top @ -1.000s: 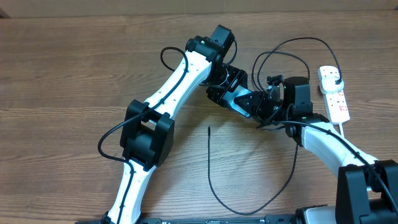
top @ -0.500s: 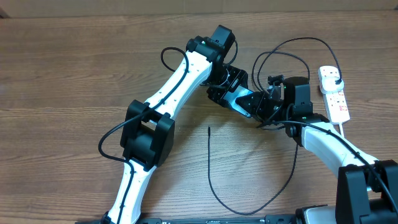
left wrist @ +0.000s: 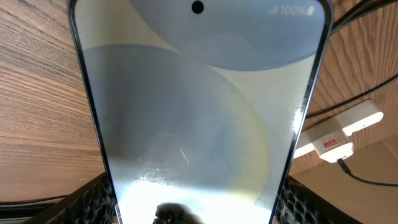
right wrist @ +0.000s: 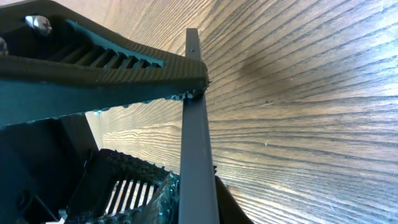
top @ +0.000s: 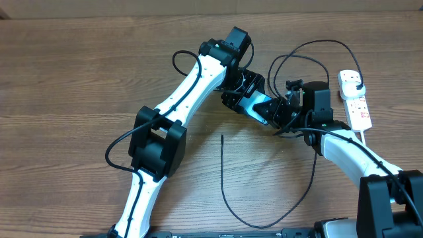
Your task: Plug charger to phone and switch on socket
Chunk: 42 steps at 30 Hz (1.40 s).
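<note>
The phone [top: 258, 106], at 1 o'clock of table centre, is clamped widthways in the left gripper [left wrist: 196, 208]. The right gripper [right wrist: 171, 134] touches its edge, though I cannot tell if those jaws grip. Opposing pulls could twist it loose. The charger [top: 221, 165] lies unheld at 5 o'clock.

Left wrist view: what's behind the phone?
Past its edges: wood table and, right, the white socket. The phone fills the view, so whatever lies directly behind it is covered.

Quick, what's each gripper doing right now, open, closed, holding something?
Left gripper: closed on the phone, gripping its sides.
Right gripper: at the phone's edge; grip cannot be told.
</note>
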Each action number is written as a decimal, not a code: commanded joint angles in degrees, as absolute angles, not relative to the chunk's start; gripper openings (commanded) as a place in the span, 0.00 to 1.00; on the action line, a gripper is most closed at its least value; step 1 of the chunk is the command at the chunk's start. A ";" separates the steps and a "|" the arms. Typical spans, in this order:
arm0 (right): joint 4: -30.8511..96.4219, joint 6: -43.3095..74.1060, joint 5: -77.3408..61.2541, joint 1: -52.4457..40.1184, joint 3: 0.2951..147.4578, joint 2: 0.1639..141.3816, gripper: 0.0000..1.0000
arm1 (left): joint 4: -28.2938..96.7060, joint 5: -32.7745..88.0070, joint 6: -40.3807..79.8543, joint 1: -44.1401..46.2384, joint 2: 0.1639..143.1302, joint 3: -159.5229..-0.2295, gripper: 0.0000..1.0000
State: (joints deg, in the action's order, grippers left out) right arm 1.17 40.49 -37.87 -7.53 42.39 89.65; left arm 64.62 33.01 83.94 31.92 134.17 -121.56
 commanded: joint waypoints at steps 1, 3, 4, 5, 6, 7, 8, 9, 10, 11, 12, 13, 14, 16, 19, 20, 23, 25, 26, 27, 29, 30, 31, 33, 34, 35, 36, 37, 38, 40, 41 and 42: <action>0.95 40.49 -37.89 -7.88 43.46 89.71 0.12 | 64.18 39.03 84.51 34.20 133.71 -123.22 0.04; 0.95 40.49 -37.91 -7.88 43.46 89.71 0.11 | 64.18 39.00 84.49 34.22 133.71 -123.22 0.04; 0.95 40.49 -37.91 -7.88 43.46 89.71 0.11 | 64.18 39.00 84.49 34.22 133.71 -123.22 0.04; 0.95 40.49 -37.91 -7.88 43.46 89.71 0.11 | 64.18 39.00 84.49 34.22 133.71 -123.22 0.04; 0.95 40.49 -37.91 -7.88 43.46 89.71 0.11 | 64.18 38.98 84.49 34.22 133.71 -123.22 0.04; 0.95 40.49 -37.91 -7.88 43.46 89.71 0.11 | 64.18 38.87 84.49 34.22 133.71 -123.22 0.04; 0.95 40.49 -37.91 -7.88 43.46 89.71 0.10 | 64.18 38.57 84.49 34.22 133.71 -123.22 0.04; 0.95 40.49 -37.93 -7.88 43.46 89.71 0.07 | 64.18 38.28 84.49 34.22 133.71 -123.22 0.08; 0.97 40.49 -37.93 -7.88 43.46 89.71 0.05 | 64.18 38.00 84.49 34.22 133.71 -123.22 0.13; 0.97 40.49 -37.93 -7.88 43.46 89.71 0.04 | 64.20 37.74 84.47 34.22 133.71 -123.22 0.23; 0.97 40.49 -37.93 -7.88 43.46 89.71 0.04 | 64.23 37.43 84.44 34.22 133.71 -123.22 0.38; 0.97 40.49 -37.93 -7.88 43.46 89.71 0.04 | 64.23 37.01 84.44 34.22 133.71 -123.22 0.53; 0.97 40.49 -37.93 -7.88 43.46 89.71 0.04 | 64.27 36.97 84.40 34.22 133.71 -123.22 0.62; 0.99 40.49 -37.93 -7.88 43.46 89.71 0.04 | 64.27 37.08 84.40 34.22 133.71 -123.22 0.82; 0.97 40.49 -37.93 -7.88 43.46 89.71 0.04 | 64.27 37.06 84.40 34.15 133.71 -123.22 1.00; 0.97 40.49 -37.93 -7.88 43.46 89.71 0.04 | 64.27 37.06 84.40 34.15 133.71 -123.22 1.00; 0.97 40.49 -37.93 -7.88 43.46 89.71 0.04 | 64.45 37.06 82.85 34.09 133.71 -123.22 1.00; 0.97 40.49 -37.93 -7.86 43.46 89.71 0.04 | 64.53 37.12 82.02 33.76 133.71 -123.22 1.00; 0.97 40.49 -37.93 -7.86 43.46 89.71 0.04 | 64.66 37.12 81.78 33.67 133.71 -123.22 1.00; 0.97 40.47 -37.91 -7.86 43.46 89.71 0.04 | 64.64 37.19 81.45 33.36 133.71 -123.22 1.00; 0.97 40.49 -37.30 -7.86 43.46 89.71 0.04 | 64.66 37.98 80.23 32.64 133.71 -123.22 1.00; 0.99 40.49 -36.84 -7.86 43.46 89.71 0.04 | 64.62 38.52 79.02 32.10 133.71 -123.24 1.00; 0.99 40.49 -36.42 -7.86 43.46 89.71 0.04 | 64.66 39.05 77.82 31.51 133.71 -123.24 1.00; 0.95 40.49 -35.53 -7.86 43.46 89.71 0.04 | 64.71 40.62 74.08 29.69 133.69 -123.24 1.00; 0.93 40.51 -35.38 -7.86 43.46 89.71 0.04 | 64.75 41.56 71.70 28.73 133.69 -123.28 1.00; 0.73 40.56 -35.38 -7.79 43.46 89.71 0.04 | 64.88 42.57 69.60 27.75 133.69 -123.28 1.00; 0.62 40.80 -35.35 -7.75 43.46 89.71 0.04 | 65.19 43.62 67.81 26.74 133.69 -123.28 1.00; 0.36 41.10 -35.35 -7.64 43.46 89.71 0.04 | 65.87 44.75 65.91 25.47 133.69 -123.28 1.00; 0.21 41.63 -35.14 -7.64 43.46 89.71 0.04 | 66.17 45.32 64.86 24.71 133.69 -123.28 1.00; 0.19 44.31 -33.65 -7.64 43.46 89.71 0.04 | 66.59 47.11 61.39 22.46 133.69 -123.28 1.00; 0.21 45.87 -32.95 -7.64 43.46 89.71 0.04 | 66.85 47.90 60.03 21.39 133.69 -123.28 1.00; 0.05 48.23 -32.45 -7.64 43.46 89.71 0.04 | 67.07 48.31 58.89 20.40 133.67 -123.28 1.00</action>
